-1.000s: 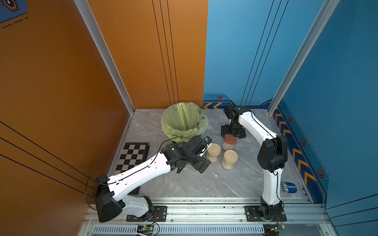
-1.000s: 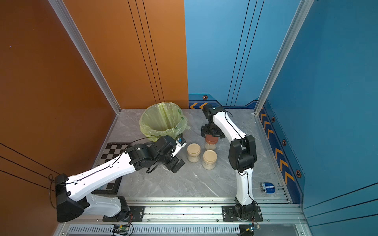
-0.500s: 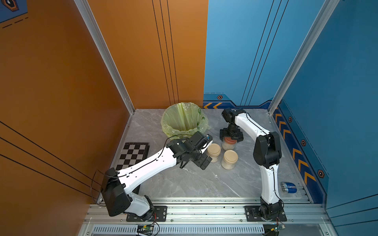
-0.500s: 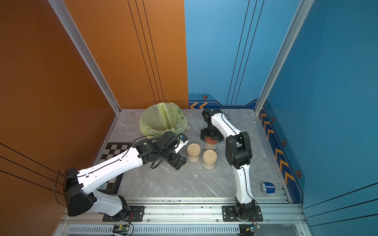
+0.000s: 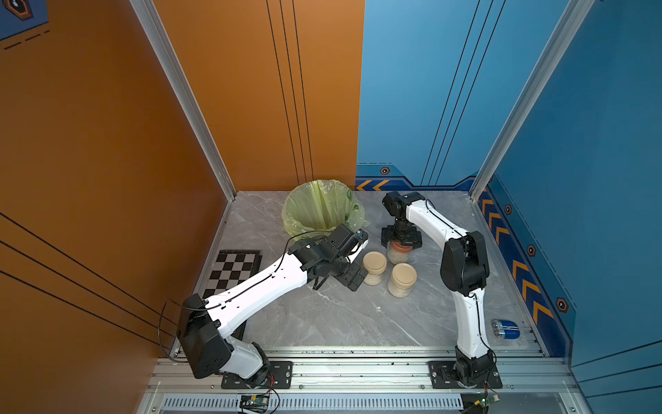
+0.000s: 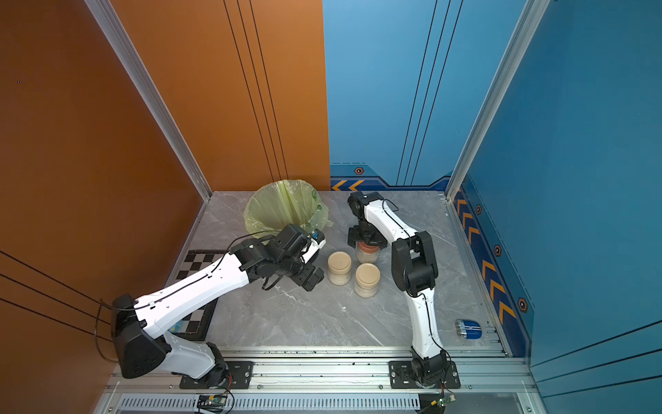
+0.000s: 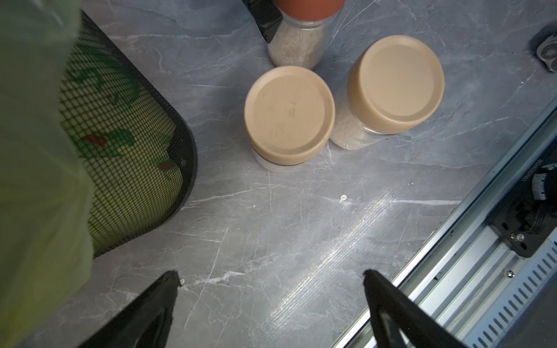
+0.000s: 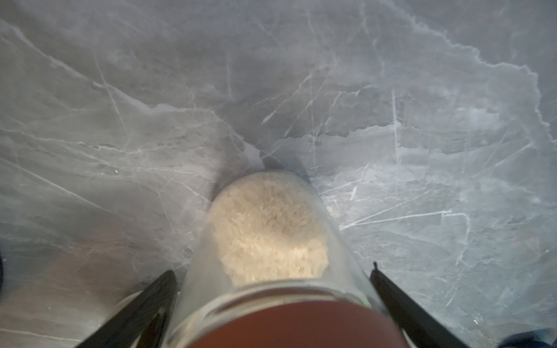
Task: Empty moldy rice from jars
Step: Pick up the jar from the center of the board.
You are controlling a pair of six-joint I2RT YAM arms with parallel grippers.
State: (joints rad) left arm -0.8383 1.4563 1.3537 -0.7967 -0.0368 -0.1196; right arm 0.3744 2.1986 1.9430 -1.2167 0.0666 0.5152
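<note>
Three jars (image 5: pixel 374 263) together, right jaws wide open astride red-lidded jar (image 5: pixel 397 255), left jaws open, empty.

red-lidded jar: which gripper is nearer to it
Right. The right gripper straddles the red-lidded jar, open jaws either side of it; the left gripper hangs open farther off, beside a beige-lidded jar.

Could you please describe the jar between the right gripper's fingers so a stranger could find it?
Find the green-bagged bin by the back wall. Beside it, the rearmost jar of three is yours: reddish-brown lid, both neighbours beige-lidded.
</note>
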